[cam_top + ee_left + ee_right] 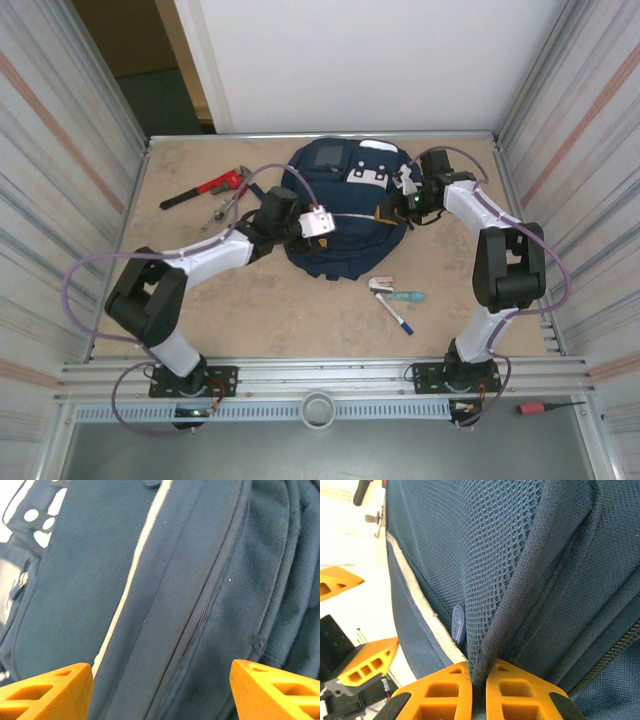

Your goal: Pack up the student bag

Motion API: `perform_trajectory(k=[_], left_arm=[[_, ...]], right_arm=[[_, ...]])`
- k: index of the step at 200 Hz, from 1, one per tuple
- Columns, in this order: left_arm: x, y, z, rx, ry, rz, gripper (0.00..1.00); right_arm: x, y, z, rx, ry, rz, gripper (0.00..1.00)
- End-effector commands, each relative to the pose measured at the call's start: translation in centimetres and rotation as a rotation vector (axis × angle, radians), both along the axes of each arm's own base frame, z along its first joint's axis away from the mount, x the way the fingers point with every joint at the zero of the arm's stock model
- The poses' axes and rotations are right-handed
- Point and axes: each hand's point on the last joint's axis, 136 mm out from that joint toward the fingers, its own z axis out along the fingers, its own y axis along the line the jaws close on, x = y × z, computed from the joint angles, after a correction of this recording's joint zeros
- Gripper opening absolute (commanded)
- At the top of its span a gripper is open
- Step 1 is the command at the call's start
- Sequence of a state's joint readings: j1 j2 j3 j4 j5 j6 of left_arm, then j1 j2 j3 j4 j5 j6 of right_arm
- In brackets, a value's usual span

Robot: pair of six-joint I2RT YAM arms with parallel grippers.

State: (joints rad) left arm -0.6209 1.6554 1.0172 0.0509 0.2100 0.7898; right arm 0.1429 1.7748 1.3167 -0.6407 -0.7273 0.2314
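- The tabletop [250,300] is a pale brown board, scuffed and blotchy, framed by metal edging.
- Ribbed metal wall panels [60,150] stand on the left and right sides; a plain white panel [380,60] closes the back, with a dark opening beside it at the far left.
- A slotted aluminium rail [320,375] runs along the near edge, where both arm bases are bolted.
- The student bag [340,215] lies flat at the far middle of the tabletop, between the two arms.
- The left claw [162,690] is released, its orange fingers [47,690] spread wide over the bag's left side, close to a pale stripe and a zip seam.
- The right claw [479,680] is clenched on a fold of the bag's navy fabric at its right side, next to a mesh panel.
- A red pipe wrench [205,188] lies on the far left of the tabletop.
- A teal marker [405,296] and a pen [398,312] lie just in front of the bag.
- A red-handled screwdriver [545,408] rests off the board at the near right.
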Motion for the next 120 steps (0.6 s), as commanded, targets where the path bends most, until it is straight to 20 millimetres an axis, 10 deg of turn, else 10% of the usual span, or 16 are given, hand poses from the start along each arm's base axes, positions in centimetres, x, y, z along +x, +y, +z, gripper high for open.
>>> perform_trajectory(k=[1, 81, 120], left_arm=[[1.4, -1.2, 0.8, 0.074, -0.104, -0.086, 0.72], [2.7, -2.4, 1.7, 0.033, -0.018, -0.121, 0.43], [3.1, -2.2, 2.0, 0.014, 0.027, -0.11, 0.11]], right_arm=[[0.7, 1.0, 1.7, 0.037, -0.035, 0.021, 0.0], [0.6, 0.6, 1.1, -0.005, -0.027, 0.021, 0.0], [0.5, -0.6, 1.7, -0.063, -0.051, -0.037, 0.29]])
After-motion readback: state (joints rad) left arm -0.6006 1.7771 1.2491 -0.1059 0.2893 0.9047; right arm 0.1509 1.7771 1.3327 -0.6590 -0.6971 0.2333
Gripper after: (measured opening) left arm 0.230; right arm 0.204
